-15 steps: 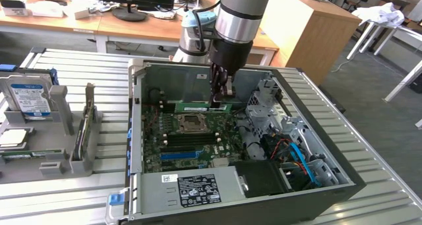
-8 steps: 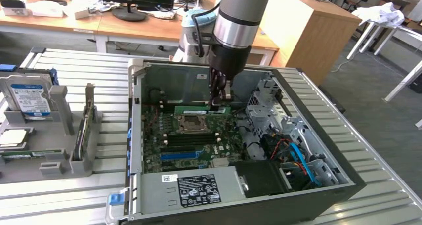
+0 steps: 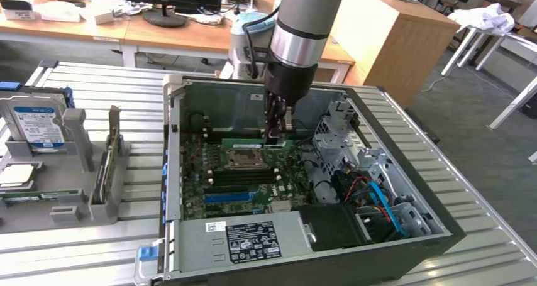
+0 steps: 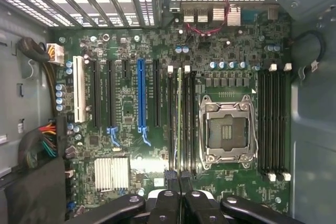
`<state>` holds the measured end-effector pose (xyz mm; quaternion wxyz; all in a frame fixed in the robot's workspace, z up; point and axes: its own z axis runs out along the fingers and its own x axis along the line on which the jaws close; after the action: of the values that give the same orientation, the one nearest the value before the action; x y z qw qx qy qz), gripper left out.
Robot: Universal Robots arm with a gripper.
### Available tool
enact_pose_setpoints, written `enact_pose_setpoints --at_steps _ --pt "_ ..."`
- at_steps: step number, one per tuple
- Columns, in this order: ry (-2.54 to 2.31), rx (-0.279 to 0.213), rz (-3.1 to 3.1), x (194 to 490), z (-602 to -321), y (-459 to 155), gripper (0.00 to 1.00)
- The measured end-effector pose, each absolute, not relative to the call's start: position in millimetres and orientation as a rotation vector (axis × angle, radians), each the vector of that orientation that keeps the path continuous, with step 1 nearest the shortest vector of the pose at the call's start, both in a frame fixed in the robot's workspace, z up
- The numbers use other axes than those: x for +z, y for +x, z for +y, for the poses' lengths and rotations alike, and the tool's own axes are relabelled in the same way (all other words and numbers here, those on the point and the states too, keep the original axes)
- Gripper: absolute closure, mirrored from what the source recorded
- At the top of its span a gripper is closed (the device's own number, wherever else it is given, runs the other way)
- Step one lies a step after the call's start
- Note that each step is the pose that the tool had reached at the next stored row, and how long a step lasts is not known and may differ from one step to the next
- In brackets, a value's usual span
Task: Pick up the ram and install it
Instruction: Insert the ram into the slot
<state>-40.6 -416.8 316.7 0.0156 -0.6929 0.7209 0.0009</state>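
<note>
Exterior view, clock read on the picture: open computer case lies on slatted metal table, arm comes down into it from 12 o'clock. Gripper is still above the motherboard, over the slots at 6 o'clock of the CPU socket. Ram is a thin green stick on edge, running 9-to-3 above the slots on the socket's 6 o'clock side, with the gripper at its 3 o'clock end. Fingers are nearly together, pinching the ram's thin edge between them. In the wrist view the ram shows edge-on above the memory slots beside the CPU socket, between white end clips; it is not seated yet. Blue slot is well apart from the ram on the side away from the socket, with the silver heatsink near it. Exterior again: empty black memory slots at the socket's 6 o'clock, power supply at the case's 6 o'clock, hard drive upright in a holder at the case's 9 o'clock.
</note>
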Motion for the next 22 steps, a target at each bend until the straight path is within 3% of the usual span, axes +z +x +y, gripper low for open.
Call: enact_pose_setpoints --at_steps 22 --pt "-2.156 0.003 2.242 296 -417 -41 0.88"
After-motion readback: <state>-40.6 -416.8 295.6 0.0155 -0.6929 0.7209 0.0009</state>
